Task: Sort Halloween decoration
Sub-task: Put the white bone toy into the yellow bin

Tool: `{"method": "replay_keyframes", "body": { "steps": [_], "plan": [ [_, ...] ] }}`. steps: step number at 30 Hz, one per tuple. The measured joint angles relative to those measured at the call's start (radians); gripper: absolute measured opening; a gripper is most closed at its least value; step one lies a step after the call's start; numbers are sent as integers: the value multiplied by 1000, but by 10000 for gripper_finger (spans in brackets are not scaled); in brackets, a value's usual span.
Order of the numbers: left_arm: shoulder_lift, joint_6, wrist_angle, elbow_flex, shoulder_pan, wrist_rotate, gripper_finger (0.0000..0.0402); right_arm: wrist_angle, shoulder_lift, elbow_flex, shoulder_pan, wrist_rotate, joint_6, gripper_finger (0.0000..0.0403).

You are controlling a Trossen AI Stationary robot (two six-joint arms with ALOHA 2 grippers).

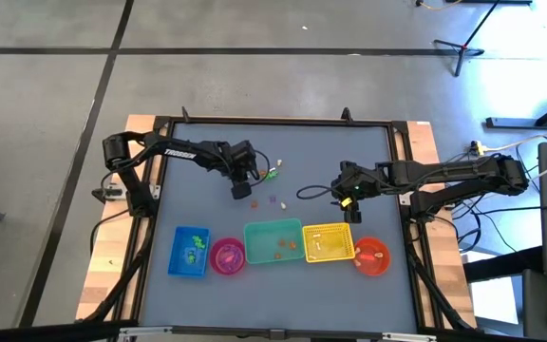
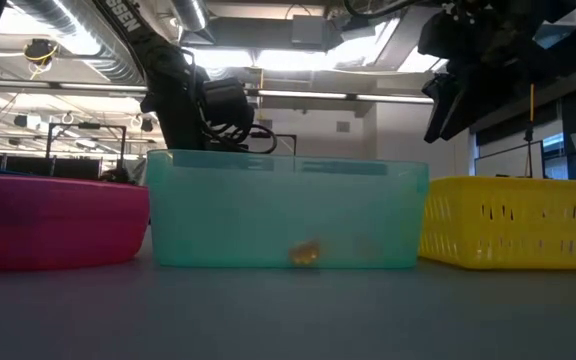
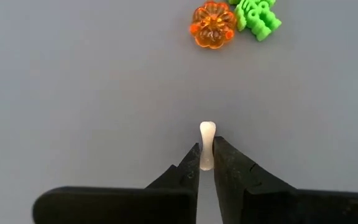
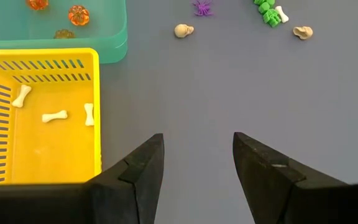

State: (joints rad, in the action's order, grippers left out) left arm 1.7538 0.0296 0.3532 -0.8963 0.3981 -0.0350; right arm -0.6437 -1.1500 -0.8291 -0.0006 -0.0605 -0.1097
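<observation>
In the left wrist view my left gripper (image 3: 207, 155) is shut on a small white bone trinket (image 3: 207, 140). An orange pumpkin (image 3: 212, 25) and a green trinket (image 3: 258, 15) lie on the table just beyond it. From above, this gripper (image 1: 241, 190) is at the table's middle left. My right gripper (image 4: 197, 146) is open and holds nothing. It hovers beside the yellow basket (image 4: 39, 118), which holds three white bones. Two skulls (image 4: 182, 30) (image 4: 302, 32), a purple spider (image 4: 202, 7), a green piece (image 4: 267, 14) and a bone (image 4: 281, 14) lie loose on the table. My left gripper pinches the white bone between its two fingertips (image 3: 191, 163). They close on one end of the bone (image 3: 207, 162), and the other end (image 3: 207, 129) sticks out past the tips. The fingers point down at the table; whether the bone is lifted clear I cannot tell.
A row of containers stands along the near side: blue tray (image 1: 190, 252), pink bowl (image 1: 227, 256), teal tub (image 1: 273, 242) with orange pumpkins, yellow basket (image 1: 329, 243), orange bowl (image 1: 372, 256). A dark cable (image 1: 310, 192) lies near the right gripper. A raised frame rims the table.
</observation>
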Motion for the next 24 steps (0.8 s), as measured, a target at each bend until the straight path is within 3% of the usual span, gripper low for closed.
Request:
{"method": "replay_keyframes", "body": {
  "steps": [12,24],
  "plan": [
    [1,-84,-3,-14,-2,47,19,22,0,0,0,0,-1,189],
    [6,-92,-7,-155,-55,107,19,22,0,0,0,0,-2,189]
  ]
}}
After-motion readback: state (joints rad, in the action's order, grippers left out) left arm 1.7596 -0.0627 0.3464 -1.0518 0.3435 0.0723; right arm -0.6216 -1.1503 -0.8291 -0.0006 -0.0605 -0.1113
